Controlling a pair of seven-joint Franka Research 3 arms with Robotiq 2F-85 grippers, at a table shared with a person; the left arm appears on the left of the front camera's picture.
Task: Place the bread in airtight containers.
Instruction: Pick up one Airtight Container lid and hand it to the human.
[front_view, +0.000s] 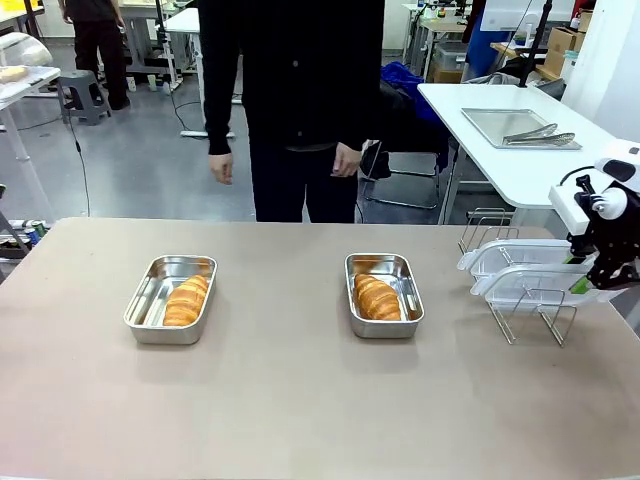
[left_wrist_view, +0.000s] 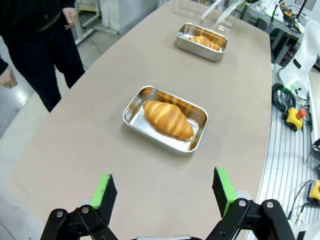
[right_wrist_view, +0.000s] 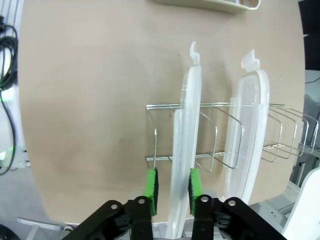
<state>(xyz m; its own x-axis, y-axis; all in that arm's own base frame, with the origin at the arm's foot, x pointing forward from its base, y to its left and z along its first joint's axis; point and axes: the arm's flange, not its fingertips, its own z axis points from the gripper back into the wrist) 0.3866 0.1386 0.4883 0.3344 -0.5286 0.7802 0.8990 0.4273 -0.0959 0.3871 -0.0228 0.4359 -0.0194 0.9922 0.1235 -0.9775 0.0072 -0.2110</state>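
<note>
Two croissants lie in two steel containers. The left croissant rests in the left container, and the right croissant rests in the right container. Neither container has a lid on. My left gripper hangs open above the table, short of the near croissant in its container. My right gripper is at the wire rack. In the right wrist view, my right gripper straddles a clear lid standing on edge. One pad touches it; a gap shows at the other.
A second clear lid stands in the rack beside the first. A person stands at the far edge with hands down. A white table at the back right carries a metal tray and tongs.
</note>
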